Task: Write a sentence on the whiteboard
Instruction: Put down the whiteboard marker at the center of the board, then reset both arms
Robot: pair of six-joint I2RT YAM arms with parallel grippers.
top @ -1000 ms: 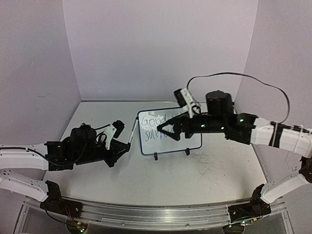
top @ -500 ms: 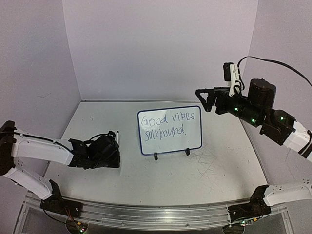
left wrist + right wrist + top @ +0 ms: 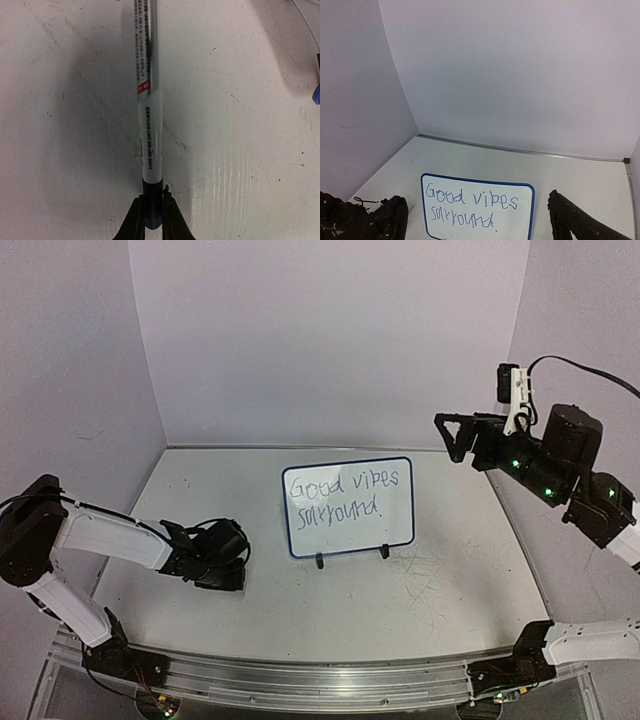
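The whiteboard [image 3: 398, 528] stands upright on its two black feet at the middle of the table, blue frame facing me. The sentence [image 3: 345, 496] fills it in two lines, the top one reading "Good vibes". The right wrist view shows the same whiteboard [image 3: 517, 225] and sentence [image 3: 470, 207] from above. My left gripper [image 3: 152, 201] is shut on the blue end of a white marker [image 3: 149, 100] held low over the tabletop. From the top view the left gripper [image 3: 222, 570] sits left of the board. My right gripper [image 3: 452, 437] hangs open and empty, high at the right.
Lavender walls close the table in at the back and both sides. An aluminium rail [image 3: 320, 680] runs along the front edge by the arm bases. Scratch marks cover the tabletop [image 3: 430, 580] right of the board.
The right gripper has pulled back from the board and risen to the right, its jaws wide. The left arm has carried the marker away from the board's left edge and lower toward the table.
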